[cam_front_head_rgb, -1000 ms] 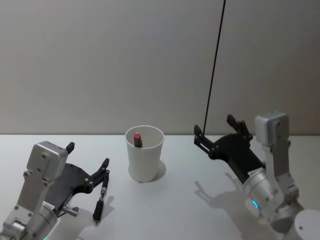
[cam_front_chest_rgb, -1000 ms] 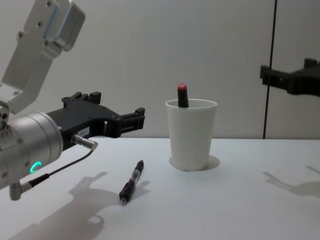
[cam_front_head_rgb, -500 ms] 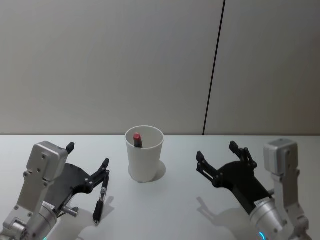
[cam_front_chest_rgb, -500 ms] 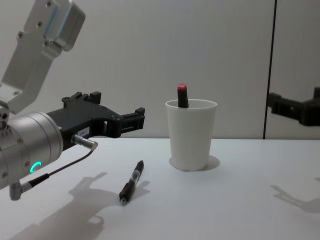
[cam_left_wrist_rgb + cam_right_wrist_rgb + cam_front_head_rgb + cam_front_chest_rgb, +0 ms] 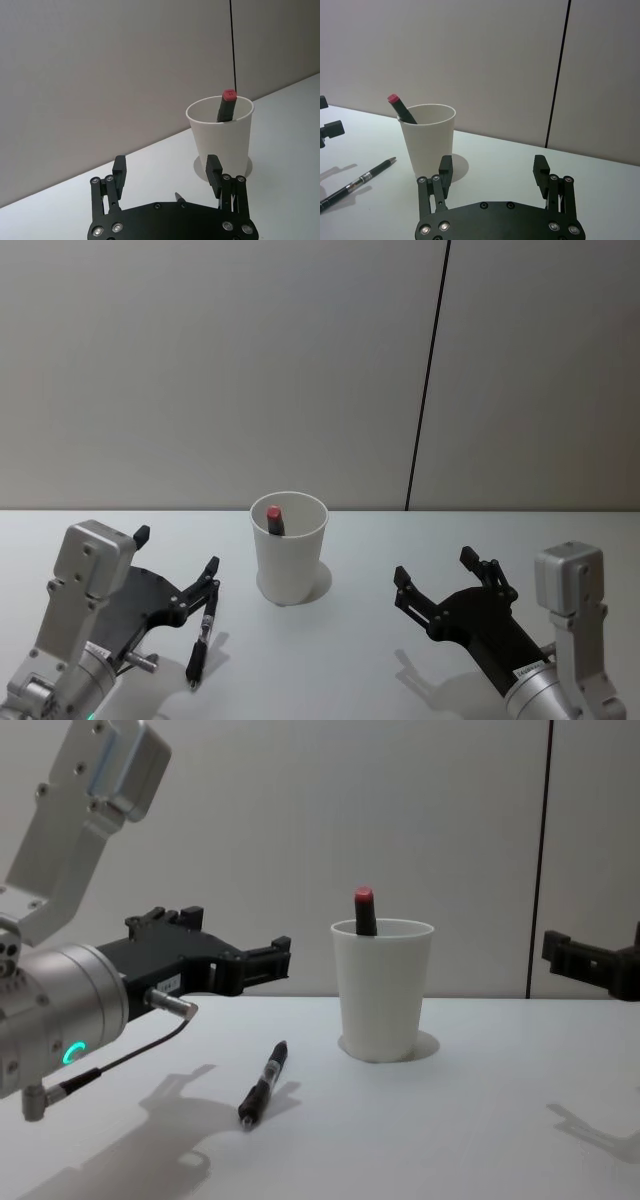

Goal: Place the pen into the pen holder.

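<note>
The right pincer (image 5: 434, 568) has sunk from mid-right of the head view toward the lower right corner (fast at first, then only slightly), and it is also lower at the chest view's right edge.

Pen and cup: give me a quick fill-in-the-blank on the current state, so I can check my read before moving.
1. The black pen lies flat on the ___, outside the white cup.
2. The marker standing in the cup has a ___ top.
3. The left gripper and the right gripper both have their fingers ___.
4. The pen lies on the robot's ___ side of the cup.
Missing words: table; red; open; left.
</note>
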You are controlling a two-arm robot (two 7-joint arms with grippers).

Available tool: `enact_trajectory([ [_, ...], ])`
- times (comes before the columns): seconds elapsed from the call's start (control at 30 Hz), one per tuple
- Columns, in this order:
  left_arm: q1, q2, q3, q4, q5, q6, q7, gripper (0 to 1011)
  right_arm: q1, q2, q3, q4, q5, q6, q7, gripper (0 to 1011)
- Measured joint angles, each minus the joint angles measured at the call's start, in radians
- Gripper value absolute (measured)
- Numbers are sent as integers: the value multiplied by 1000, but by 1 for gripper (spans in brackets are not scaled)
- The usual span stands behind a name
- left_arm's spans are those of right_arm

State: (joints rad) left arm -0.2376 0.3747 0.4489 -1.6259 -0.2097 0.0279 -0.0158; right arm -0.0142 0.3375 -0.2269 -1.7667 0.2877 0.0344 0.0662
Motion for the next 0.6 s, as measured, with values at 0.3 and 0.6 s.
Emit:
enact_trajectory([
  [0.3,-5,-15,-14,-1,-48,72,-28,1000,0,0,0,0,0,0,0,1001],
  [0.6,-11,-29,-26,-1,-102,166,-61,1000,0,0,1,0,0,0,0,1001],
])
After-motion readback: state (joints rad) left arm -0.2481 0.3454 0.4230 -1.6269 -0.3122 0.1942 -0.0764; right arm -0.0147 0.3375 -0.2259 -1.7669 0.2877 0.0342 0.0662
